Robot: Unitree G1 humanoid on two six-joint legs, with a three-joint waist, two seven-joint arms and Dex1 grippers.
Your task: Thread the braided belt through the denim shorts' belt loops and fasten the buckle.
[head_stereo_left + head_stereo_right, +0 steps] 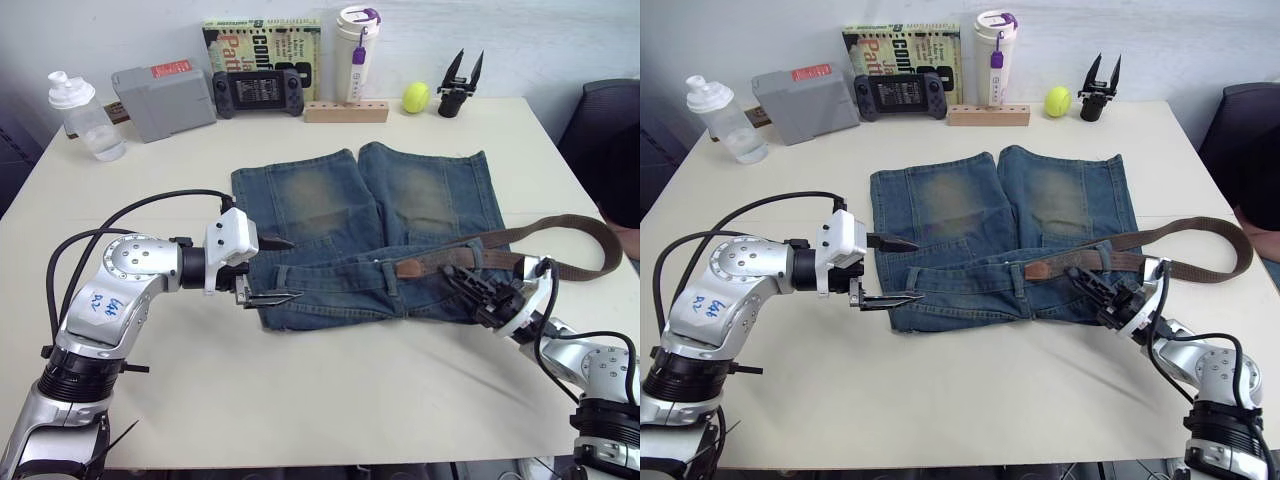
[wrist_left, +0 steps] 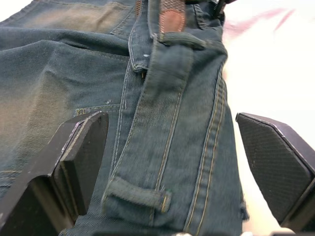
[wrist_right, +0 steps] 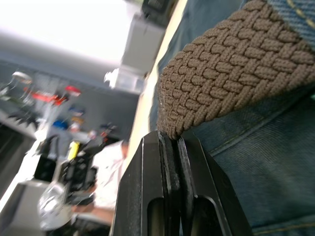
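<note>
From the head views, the shorts (image 1: 365, 235) lie flat on the surface (image 1: 330, 400), waistband toward the robot. The belt (image 1: 560, 235) runs along the right part of the waistband, its tan end (image 1: 410, 268) lying near the middle, and the rest loops out past the shorts' right edge onto the surface. The buckle cannot be made out. The left gripper (image 1: 272, 270) sits at the waistband's left end, jaws spread apart and holding nothing. The right gripper (image 1: 468, 287) holds the belt by the waistband.

In the left wrist view, the open fingers (image 2: 81, 152) straddle the waistband, with an empty loop (image 2: 138, 196) close by and the tan end (image 2: 171, 19) farther along.

In the right wrist view, the jaws are closed, pinching the edge of the belt (image 3: 231, 73) against the denim.

My reading: threading is partly done on the right side at most; the left loops and the fastening remain.
</note>
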